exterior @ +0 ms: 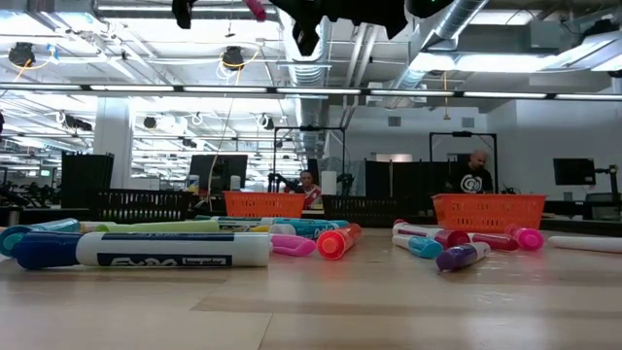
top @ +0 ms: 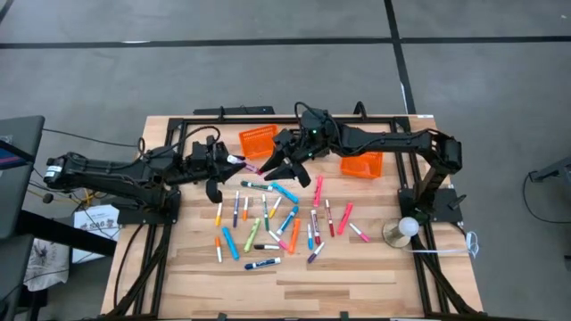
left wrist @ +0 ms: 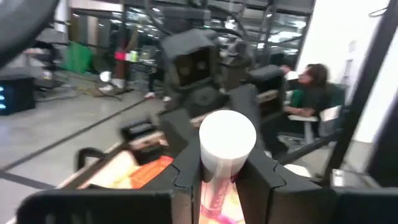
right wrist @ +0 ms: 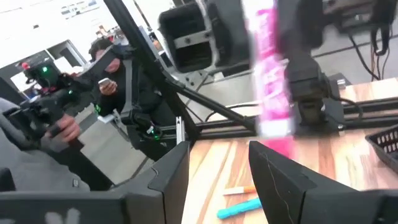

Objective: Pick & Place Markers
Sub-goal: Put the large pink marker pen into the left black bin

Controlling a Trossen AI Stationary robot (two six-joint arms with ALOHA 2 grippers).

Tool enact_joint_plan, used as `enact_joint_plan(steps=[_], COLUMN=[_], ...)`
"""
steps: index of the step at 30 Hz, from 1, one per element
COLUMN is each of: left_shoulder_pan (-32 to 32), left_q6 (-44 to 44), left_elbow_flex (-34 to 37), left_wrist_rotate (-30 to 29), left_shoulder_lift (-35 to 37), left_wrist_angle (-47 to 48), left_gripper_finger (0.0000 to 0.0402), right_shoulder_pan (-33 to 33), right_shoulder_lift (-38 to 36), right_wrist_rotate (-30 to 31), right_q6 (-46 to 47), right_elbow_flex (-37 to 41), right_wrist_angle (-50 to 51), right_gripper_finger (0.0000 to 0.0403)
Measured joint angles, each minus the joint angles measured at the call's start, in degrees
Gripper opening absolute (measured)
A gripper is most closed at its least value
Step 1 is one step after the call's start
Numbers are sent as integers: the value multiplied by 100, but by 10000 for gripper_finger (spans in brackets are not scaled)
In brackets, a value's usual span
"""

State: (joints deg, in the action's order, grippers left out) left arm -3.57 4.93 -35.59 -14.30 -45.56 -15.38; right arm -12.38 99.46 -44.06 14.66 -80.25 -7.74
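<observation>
Many capped markers (top: 268, 218) in several colours lie scattered flat on the wooden table (top: 357, 276); the low view shows them lying on their sides (exterior: 146, 249). High over the table's far middle, my left gripper (top: 229, 161) is shut on a pink marker with a white end (top: 241, 163). My right gripper (top: 278, 168) faces it from the right. Its fingers (right wrist: 173, 177) stand open, with the pink marker (right wrist: 267, 74) just ahead of them and nothing between them. My left gripper pinches the pink marker's body (left wrist: 217, 190) between its two fingers (left wrist: 186, 177). The fingers come level from the table's left and lie along the marker. Its pink end (left wrist: 227, 135) sticks out past the fingertips toward the right gripper. The marker is lifted clear, high above the table.
Two orange mesh baskets stand at the table's far side, one (top: 259, 140) behind the grippers and one (top: 364, 163) under the right arm. A round lamp-like object (top: 403, 230) stands at the right edge. People sit in the room beyond the table (exterior: 473, 175).
</observation>
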Motion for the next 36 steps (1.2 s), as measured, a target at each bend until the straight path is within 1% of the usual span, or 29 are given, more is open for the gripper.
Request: enact_joint_plan(steps=[2, 7, 10, 11, 15, 18, 23, 28, 32, 36], left_shoulder_pan=[9, 124, 275, 358, 903, 1471, 2286, 2874, 3228, 3457], left_q6=[-58, -137, -139, -140, -140, -135, -34, -58, -264, -679], left_elbow_flex=[-3, -1, -1, -1, 5, 2, 2, -118, -425, -732], left_wrist_rotate=[-342, -1135, -1615, -1718, -1825, -1766, -1055, -737, -691, -691], left_shoulder_lift=[182, 589, 612, 604, 384, 141, -315, -953, -1522, -1945], left_wrist_angle=[292, 1554, 2345, 2624, 3485, 3749, 4022, 4870, 5549, 5755], left_gripper_finger=[70, 69, 69, 70, 70, 69, 72, 70, 76, 74], right_shoulder_pan=[-54, -243, -335, -344, -349, -349, -349, -349, -349, -349], right_shoulder_lift=[1, -52, -44, -45, -44, -44, -44, -40, -39, -39], right_wrist_rotate=[-45, -117, -119, -119, -106, -108, -100, -97, -95, -86], right_q6=[-8, -121, -119, -119, -123, -152, -169, -248, -316, -320], right_elbow_flex=[0, -7, -2, -2, -2, -2, -2, -2, -2, -2], right_wrist_angle=[82, 303, 342, 345, 556, 747, 1087, 1232, 1236, 1247], right_gripper_finger=[151, 144, 141, 140, 139, 141, 143, 139, 139, 141])
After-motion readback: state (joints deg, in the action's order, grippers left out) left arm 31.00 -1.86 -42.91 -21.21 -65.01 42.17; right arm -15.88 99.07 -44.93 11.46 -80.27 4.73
